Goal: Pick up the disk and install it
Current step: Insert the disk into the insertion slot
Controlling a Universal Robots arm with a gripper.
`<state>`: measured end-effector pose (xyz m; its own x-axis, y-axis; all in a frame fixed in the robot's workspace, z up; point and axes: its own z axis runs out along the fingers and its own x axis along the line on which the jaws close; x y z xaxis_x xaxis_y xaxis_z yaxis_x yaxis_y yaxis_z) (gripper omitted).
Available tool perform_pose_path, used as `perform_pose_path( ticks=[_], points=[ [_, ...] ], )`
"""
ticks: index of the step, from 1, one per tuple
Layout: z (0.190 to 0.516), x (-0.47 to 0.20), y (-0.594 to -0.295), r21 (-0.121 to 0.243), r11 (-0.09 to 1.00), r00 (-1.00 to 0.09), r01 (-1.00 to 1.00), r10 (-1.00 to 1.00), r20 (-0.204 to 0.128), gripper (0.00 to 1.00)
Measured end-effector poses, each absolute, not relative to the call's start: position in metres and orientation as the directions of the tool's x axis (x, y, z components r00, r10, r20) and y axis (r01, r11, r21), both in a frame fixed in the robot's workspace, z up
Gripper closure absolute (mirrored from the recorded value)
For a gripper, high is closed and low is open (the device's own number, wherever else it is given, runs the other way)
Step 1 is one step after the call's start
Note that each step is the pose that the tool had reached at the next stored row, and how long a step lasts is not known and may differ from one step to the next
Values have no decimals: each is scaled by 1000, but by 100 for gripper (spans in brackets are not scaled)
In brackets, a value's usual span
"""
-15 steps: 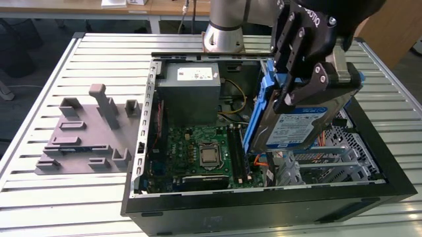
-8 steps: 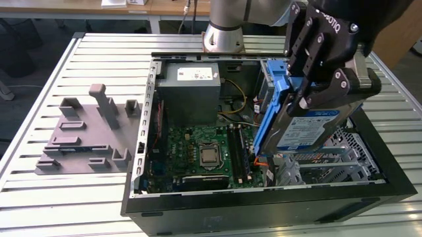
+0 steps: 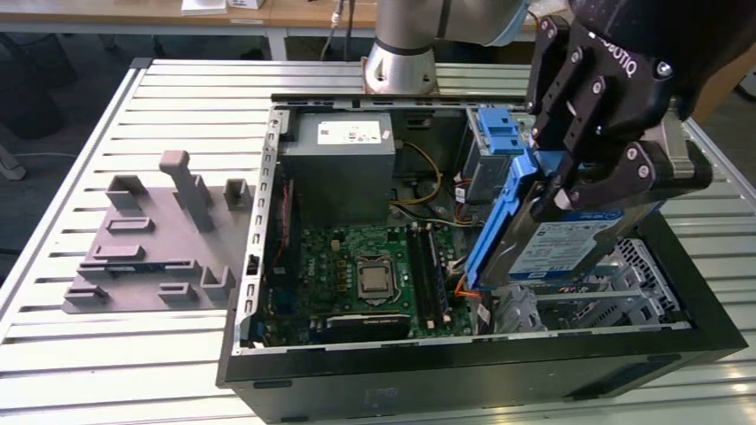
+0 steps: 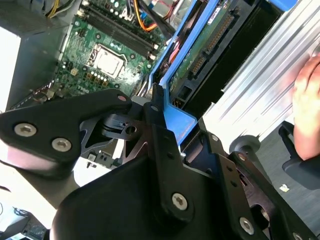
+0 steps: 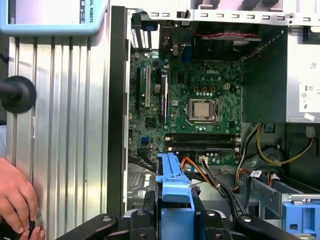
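My gripper [image 3: 587,197] is shut on the disk [image 3: 565,245], a silver drive with a blue-and-white label in a blue plastic carrier. The disk hangs tilted on its edge above the open computer case [image 3: 473,363], at the exterior view's right, over the grey metal cage [image 3: 597,305]. In the second wrist view the disk's green circuit side [image 4: 200,50] and blue carrier run out from between my black fingers [image 4: 160,130]. In the first wrist view the carrier's blue end [image 5: 173,182] sticks up from the gripper [image 5: 173,222].
Inside the case lie the motherboard [image 3: 366,274], the grey power supply box [image 3: 343,164] and a blue latch [image 3: 497,133]. A grey fixture [image 3: 159,239] sits on the slatted table at the exterior view's left. A person's hand [image 5: 16,200] rests beside the case.
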<state>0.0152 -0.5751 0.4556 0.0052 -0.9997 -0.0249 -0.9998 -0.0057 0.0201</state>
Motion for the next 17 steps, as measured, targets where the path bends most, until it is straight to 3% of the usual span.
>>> perform_pose_path(
  ticks=[17],
  points=[
    [453, 61, -575, 31, -6, 5, -1000, -1000, -25, 64]
  ],
)
